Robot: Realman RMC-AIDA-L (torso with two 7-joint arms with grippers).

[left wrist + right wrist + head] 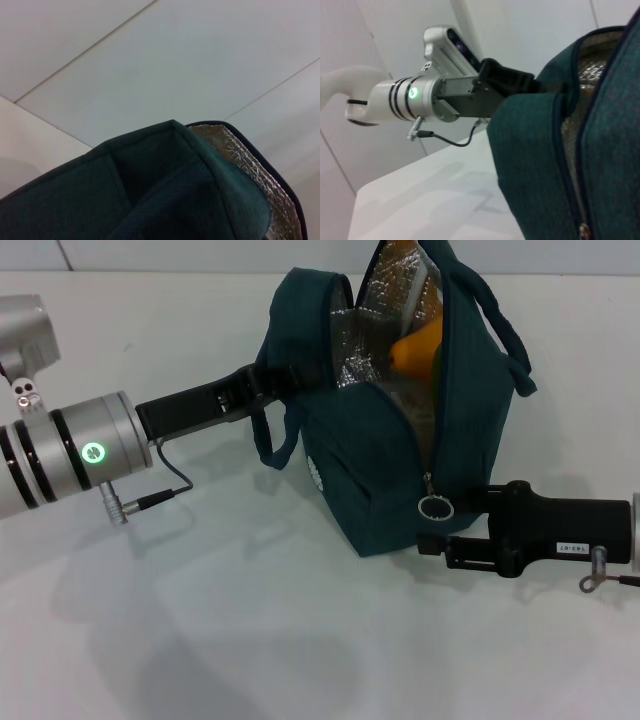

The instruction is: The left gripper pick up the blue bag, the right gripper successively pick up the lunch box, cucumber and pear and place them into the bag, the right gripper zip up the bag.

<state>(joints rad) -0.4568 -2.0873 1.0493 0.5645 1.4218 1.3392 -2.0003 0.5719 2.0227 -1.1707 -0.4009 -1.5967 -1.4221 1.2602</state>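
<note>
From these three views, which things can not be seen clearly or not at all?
- Lunch box and cucumber: not visible in any view; the blue bag walls would hide them if inside.
- Pear: head view shows only an orange patch through the opening.
- Left tool: its tips are lost against the bag's end, in head and right wrist views.
- Right tool: beside the zipper ring; contact unclear.
</note>
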